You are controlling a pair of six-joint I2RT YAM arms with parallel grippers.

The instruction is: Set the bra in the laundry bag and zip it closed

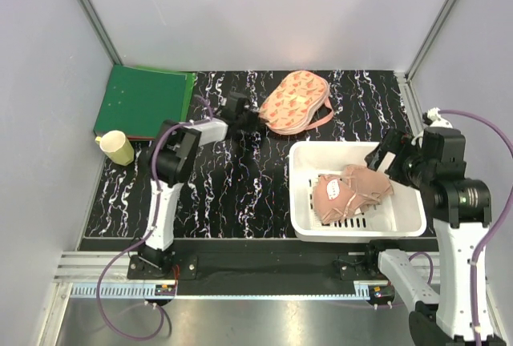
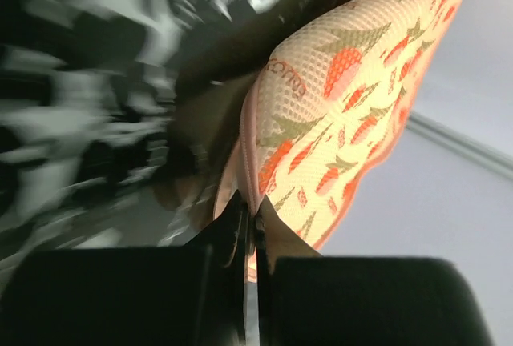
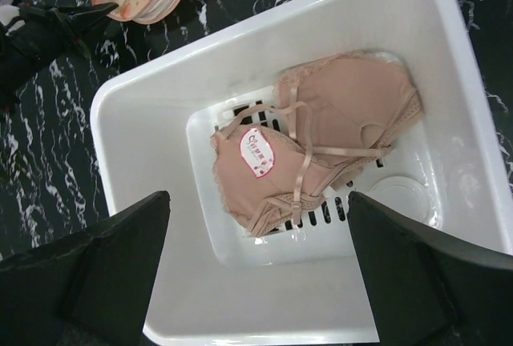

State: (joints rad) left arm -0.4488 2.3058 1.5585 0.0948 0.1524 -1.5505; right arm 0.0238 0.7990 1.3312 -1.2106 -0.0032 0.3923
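Top view: mounted high above and behind the arm bases [image 1: 160,264], looking down and forward over the whole tabletop [image 1: 240,186], far off. Left wrist view: tilted, pushed right up against the laundry bag [image 2: 353,98], blurred toward the left. Right wrist view: aimed steeply down past the spread right pincer [image 3: 258,198] into the white basket [image 3: 240,50], fairly near. Shared by right wrist and top views: basket, bra [image 3: 337,114], an edge of the bag; by all three, the bag.

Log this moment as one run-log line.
left gripper: shut on laundry bag edge | right gripper: open above white basket | bra: in white basket, not yet bagged
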